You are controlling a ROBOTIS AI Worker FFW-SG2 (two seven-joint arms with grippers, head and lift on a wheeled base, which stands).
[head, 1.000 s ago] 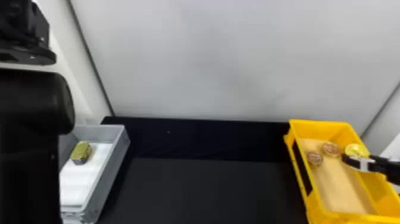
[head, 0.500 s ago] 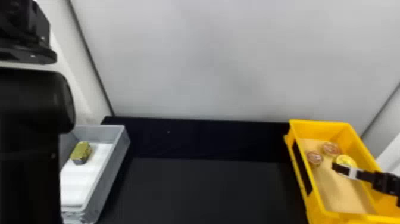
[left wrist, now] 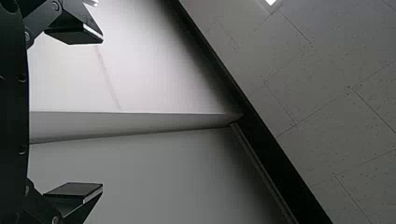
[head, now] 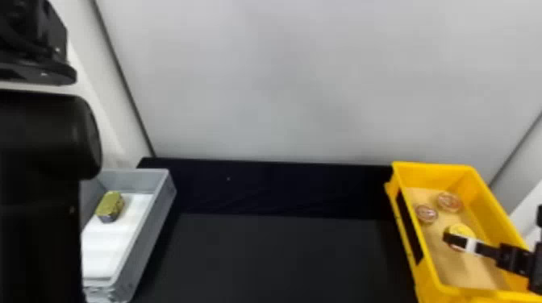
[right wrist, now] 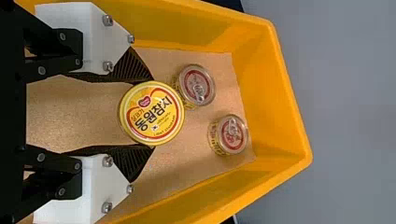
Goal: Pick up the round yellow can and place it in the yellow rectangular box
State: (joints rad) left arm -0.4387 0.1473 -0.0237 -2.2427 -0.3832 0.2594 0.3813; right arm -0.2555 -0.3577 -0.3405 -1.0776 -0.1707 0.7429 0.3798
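The tool (head: 449, 238) grips the round yellow can (right wrist: 152, 113); two smaller cans (right wrist: 196, 85) stand in the yellow box (right wrist: 273, 93).

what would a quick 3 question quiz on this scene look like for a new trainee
1. Multiple choice: what is held between the fingers of the right gripper?
A) a bottle
B) the round yellow can
C) nothing

2. True or false: the gold-topped tin lies in the gray box.

3. Fill in the blank: apart from the can in the gripper, ___ smaller cans stand in the yellow rectangular box.

Key: 1. B; 2. true; 3. two
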